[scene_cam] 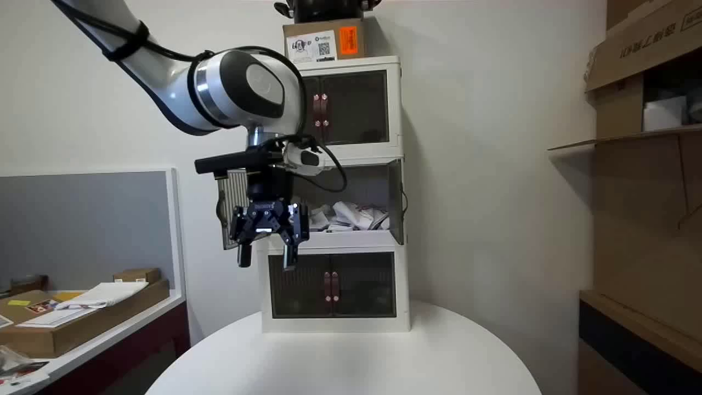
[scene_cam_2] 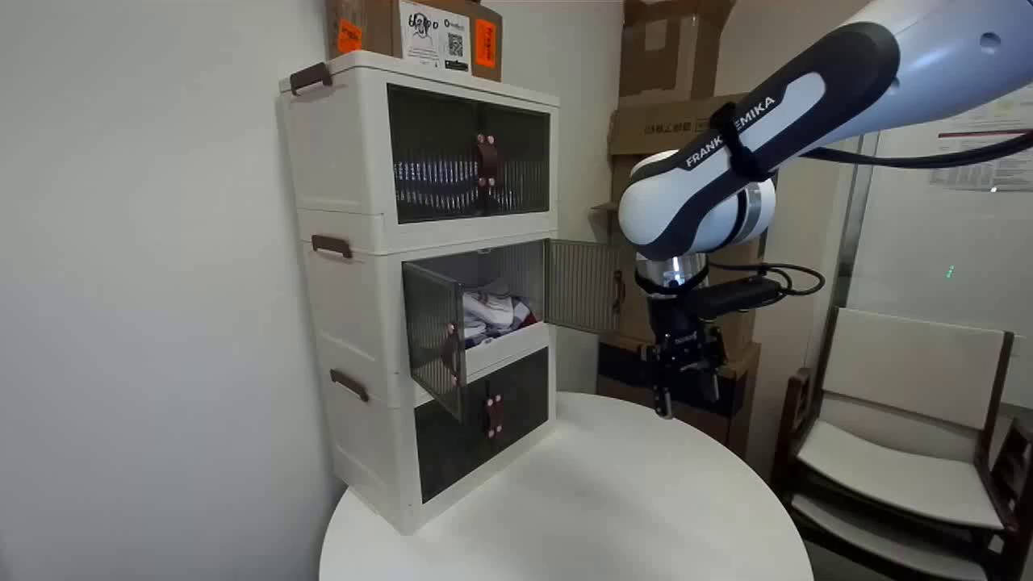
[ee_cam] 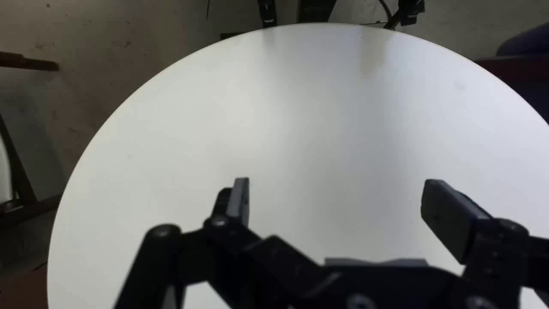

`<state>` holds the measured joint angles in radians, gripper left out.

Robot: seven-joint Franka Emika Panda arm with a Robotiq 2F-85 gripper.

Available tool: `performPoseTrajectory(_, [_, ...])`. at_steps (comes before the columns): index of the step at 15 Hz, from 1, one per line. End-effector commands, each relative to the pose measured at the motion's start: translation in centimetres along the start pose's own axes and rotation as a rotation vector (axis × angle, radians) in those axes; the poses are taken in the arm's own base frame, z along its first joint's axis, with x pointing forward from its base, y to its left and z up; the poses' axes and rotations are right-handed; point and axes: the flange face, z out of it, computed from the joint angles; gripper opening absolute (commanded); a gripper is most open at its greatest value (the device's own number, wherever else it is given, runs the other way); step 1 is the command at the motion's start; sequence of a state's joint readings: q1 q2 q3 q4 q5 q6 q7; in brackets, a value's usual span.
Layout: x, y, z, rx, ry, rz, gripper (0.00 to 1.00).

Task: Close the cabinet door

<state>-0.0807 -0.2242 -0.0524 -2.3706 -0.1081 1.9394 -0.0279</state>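
Observation:
The tall white three-tier cabinet [scene_cam: 335, 325] shows in both exterior views [scene_cam_2: 363, 452]. Its top and bottom door pairs are shut. Both middle doors stand swung outward: the left door [scene_cam: 231, 197] [scene_cam_2: 434, 335] and the right door [scene_cam: 395, 203] [scene_cam_2: 583, 284]. White crumpled items [scene_cam: 354, 215] lie inside the middle tier. My gripper [scene_cam: 267, 258] hangs fingers down in front of the cabinet, partly covering the left door in an exterior view. In an exterior view my gripper [scene_cam_2: 686, 395] is apart from both doors. In the wrist view my gripper [ee_cam: 336, 182] is open and empty.
The cabinet stands on a round white table [scene_cam: 340, 365], also under the gripper in the wrist view [ee_cam: 300, 128]. A carton [scene_cam: 351, 49] sits on the cabinet. Cardboard boxes [scene_cam: 641, 186] stand at the right, a desk with a carton [scene_cam: 82, 329] at the left. A chair [scene_cam_2: 896, 452] stands nearby.

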Motion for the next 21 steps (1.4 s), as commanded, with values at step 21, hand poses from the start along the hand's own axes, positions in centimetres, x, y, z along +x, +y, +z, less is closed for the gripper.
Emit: performPoseTrajectory(21, [1.5, 9.3, -18.0, -0.136, 0.401, -0.380, 1.00])
